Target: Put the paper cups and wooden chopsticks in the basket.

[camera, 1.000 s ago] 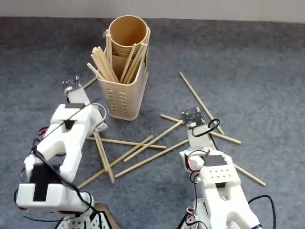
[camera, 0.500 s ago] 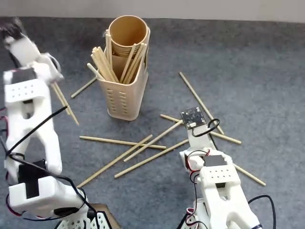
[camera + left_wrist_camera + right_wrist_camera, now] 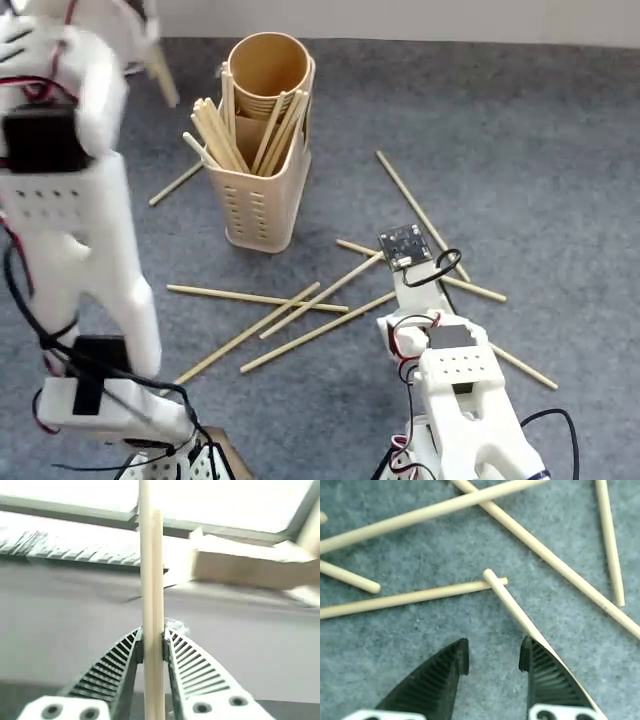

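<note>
pinched pair may swing wide

high view: basket [image 3: 255, 215] holds the paper cups [image 3: 268, 65]. left wrist view: left gripper [image 3: 152, 647] pinches two chopsticks [image 3: 157, 580]; long, they may pivot and miss. right wrist view: right gripper [image 3: 492, 662] spread above loose sticks [image 3: 420, 596].

My jaws are black with ribbed inner faces, my arms [image 3: 75, 230] white with black blocks. The basket [image 3: 262, 210] is cream, patterned with rows of small slots; the paper cups [image 3: 268, 62] inside it are tan, the chopsticks [image 3: 258, 298] beside it pale wood, the desk [image 3: 540, 130] under it mottled grey.
</note>
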Robot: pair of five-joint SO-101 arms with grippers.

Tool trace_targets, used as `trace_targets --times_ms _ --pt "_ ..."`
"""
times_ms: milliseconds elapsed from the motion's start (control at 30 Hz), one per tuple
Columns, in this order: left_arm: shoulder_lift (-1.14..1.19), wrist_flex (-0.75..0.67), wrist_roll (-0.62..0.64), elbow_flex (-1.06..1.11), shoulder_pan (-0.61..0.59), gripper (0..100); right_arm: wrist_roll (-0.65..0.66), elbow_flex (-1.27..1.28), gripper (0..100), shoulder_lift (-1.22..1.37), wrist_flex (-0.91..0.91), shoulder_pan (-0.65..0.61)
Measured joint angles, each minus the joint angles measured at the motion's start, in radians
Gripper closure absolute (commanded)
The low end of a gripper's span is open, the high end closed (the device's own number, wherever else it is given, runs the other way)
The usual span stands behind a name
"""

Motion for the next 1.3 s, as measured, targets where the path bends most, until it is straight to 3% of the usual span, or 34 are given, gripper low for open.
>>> trace_targets --times_ms 167,267,433,633,1033,1200,1300 --pt "0.02 0.0 -0.037 -0.04 0.176 100 0.0 0.0 82.1 0.0 0.0 0.0" --pt "0.08 0.0 -0.037 -0.04 0.204 100 0.0 0.0 82.1 0.0 0.0 0.0" --pt "0.187 0.015 -0.04 -0.037 0.189 99 0.0 0.0 82.1 0.0 0.0 0.0" --pt "0.195 0.114 -0.04 -0.038 0.19 89 0.0 0.0 82.1 0.0 0.0 0.0" --pt "0.198 0.166 -0.04 -0.038 0.184 88 0.0 0.0 82.1 0.0 0.0 0.0" --pt "0.169 0.207 -0.04 -0.078 0.092 88 0.0 0.0 82.1 0.0 0.0 0.0" --pt "0.08 0.347 -0.041 -0.115 0.02 88 0.0 0.0 82.1 0.0 0.0 0.0"
